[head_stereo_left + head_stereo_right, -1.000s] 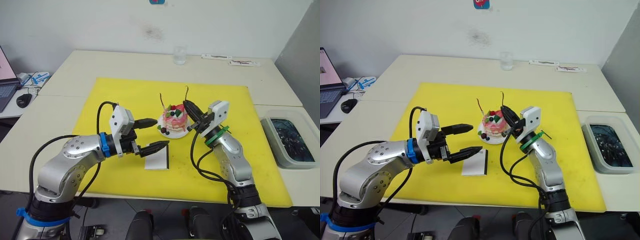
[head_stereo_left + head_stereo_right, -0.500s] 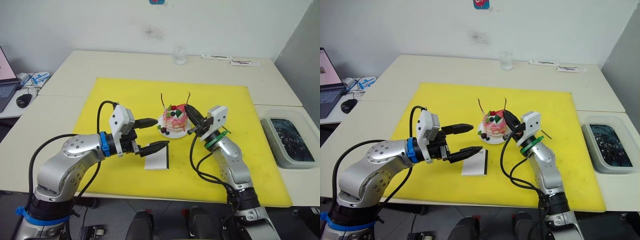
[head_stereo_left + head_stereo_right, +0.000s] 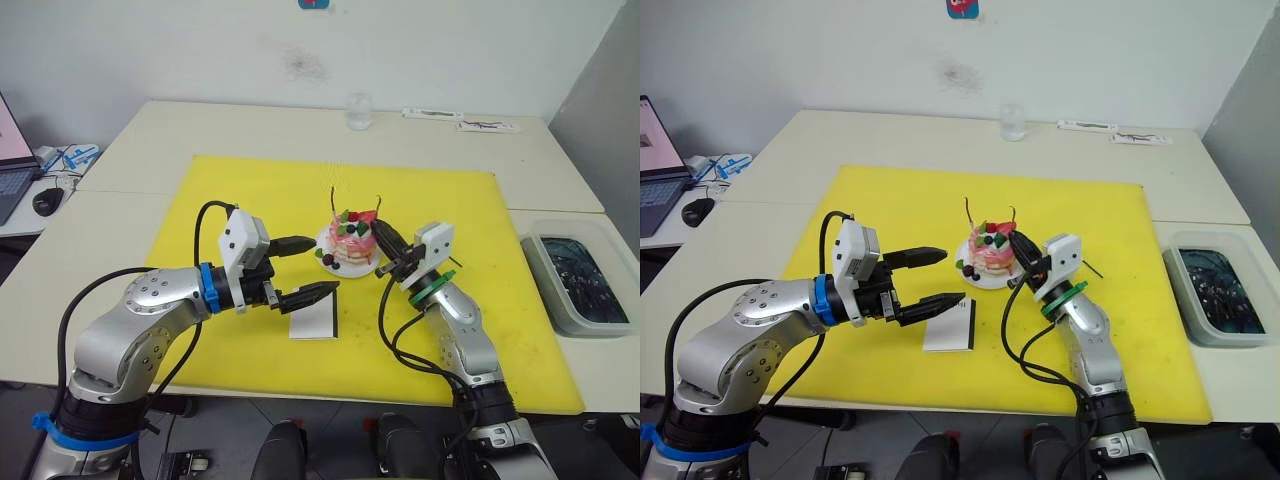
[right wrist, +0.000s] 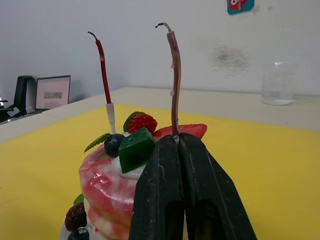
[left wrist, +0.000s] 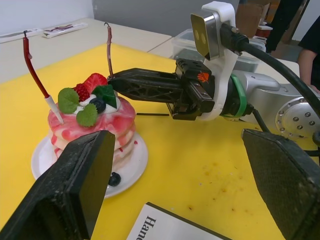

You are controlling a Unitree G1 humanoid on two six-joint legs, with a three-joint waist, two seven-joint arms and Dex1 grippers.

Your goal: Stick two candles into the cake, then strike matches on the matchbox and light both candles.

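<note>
1. Nearest the robot on the yellow mat (image 3: 230, 200), the matchbox (image 3: 314, 321) lay flat, its lettered face up.
2. Over the matchbox hovered the left gripper (image 3: 300, 269), its two black fingers spread wide apart and holding nothing.
3. Beyond the box sat the cake (image 3: 352, 238) on its small white plate (image 3: 327, 259) (a loose dark berry lay on the plate's rim).
4. At the cake's right side the right gripper (image 3: 384, 238) had its fingers pressed together on the lower end of one candle (image 4: 174, 80), which rose nearly upright at the cake's top edge.
5. On the cake's left, the other candle (image 4: 103, 68) stood stuck in the top, leaning slightly, pale end down.
6. Farther back on the table, past the mat, stood a clear glass (image 3: 359, 111).
</note>
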